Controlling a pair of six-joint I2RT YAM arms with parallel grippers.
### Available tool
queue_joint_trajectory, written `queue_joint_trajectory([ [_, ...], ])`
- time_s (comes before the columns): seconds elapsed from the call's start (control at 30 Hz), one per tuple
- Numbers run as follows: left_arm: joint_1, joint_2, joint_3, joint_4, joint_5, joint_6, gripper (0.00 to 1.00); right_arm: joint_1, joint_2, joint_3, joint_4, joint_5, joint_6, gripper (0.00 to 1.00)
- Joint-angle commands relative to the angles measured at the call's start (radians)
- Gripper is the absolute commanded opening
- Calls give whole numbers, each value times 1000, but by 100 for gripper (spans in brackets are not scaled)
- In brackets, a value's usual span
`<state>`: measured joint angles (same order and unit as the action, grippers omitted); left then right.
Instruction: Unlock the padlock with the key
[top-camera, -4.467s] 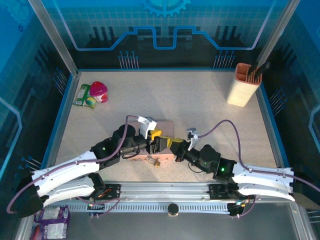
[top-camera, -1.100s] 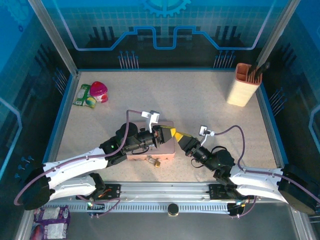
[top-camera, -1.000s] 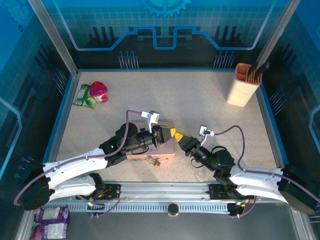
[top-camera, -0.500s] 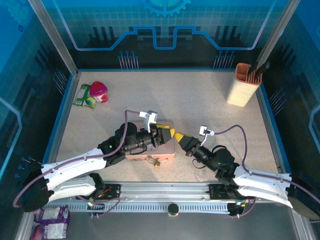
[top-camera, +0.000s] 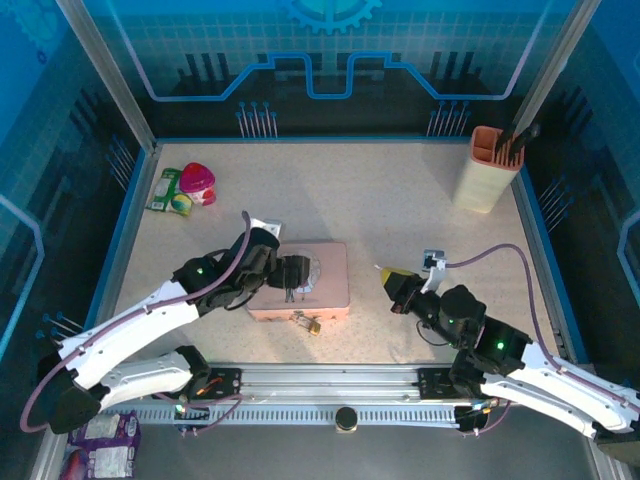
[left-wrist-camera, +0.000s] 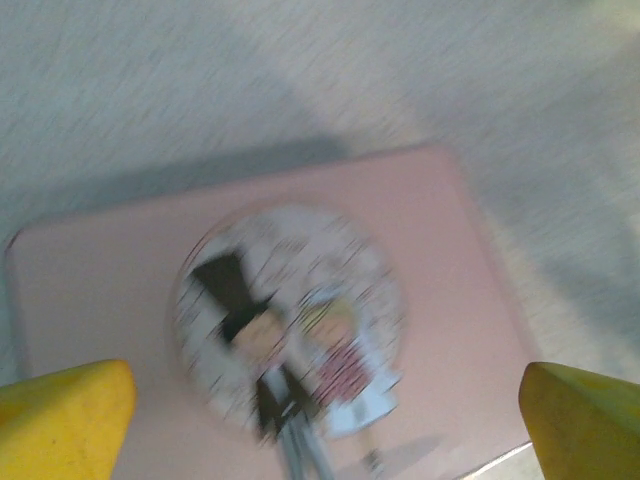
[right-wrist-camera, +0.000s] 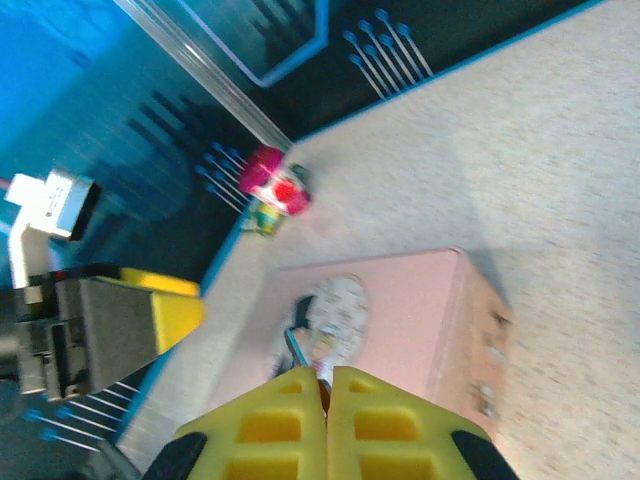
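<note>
Left claw: spread wide and holding nothing. It hangs over the left half of the tin, one yellow tip on each side of the lid's round picture. I judge it is passing over the tin on its way to the padlock.

Key: held in my right claw's tips, sticking out of them.

Padlock: on the table, touching or just beside the tin's near wall. Neither claw holds it, and the key is not in it.

Right claw: tips pressed together, well right of the tin and pointing at it. The key is pinched in it. It appears to be standing clear so the left claw has room.
</note>
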<state>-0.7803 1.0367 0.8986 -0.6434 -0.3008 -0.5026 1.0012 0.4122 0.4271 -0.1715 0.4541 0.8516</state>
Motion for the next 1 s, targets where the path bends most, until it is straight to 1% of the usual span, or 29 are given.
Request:
queue_joint_trajectory([
  [0.0, 6, -35, 7, -279, -44, -89, 99, 8, 14, 60, -198, 52, -53, 0],
  [0.1, 5, -54, 17, -406, -80, -183, 99, 7, 50, 77, -198, 50, -56, 0],
  [0.2, -4, -32, 32, -495, -26, -241, 99, 7, 85, 89, -193, 49, -53, 0],
  [0.3, -60, -27, 20, -503, -13, -261, 99, 4, 106, 85, -179, 57, -48, 0],
  [0.33, -72, -24, 11, -488, 5, -250, 99, 5, 110, 84, -171, 58, -44, 0],
  [0.4, -96, -43, -31, -394, 66, -194, 99, 4, 109, 77, -159, 60, -36, 0],
  [0.5, -131, -95, -126, -271, 92, -157, 99, 5, 95, 60, -145, 57, -18, 0],
  [0.6, -131, -114, -198, -212, 36, -137, 99, 4, 75, 48, -154, 56, -2, 0],
  [0.67, -131, -99, -218, -188, 7, -126, 99, 5, 61, 41, -165, 56, 9, 0],
  [0.97, -120, -20, -277, -32, 2, -27, 99, 4, 19, 19, -181, 61, 47, 0],
])
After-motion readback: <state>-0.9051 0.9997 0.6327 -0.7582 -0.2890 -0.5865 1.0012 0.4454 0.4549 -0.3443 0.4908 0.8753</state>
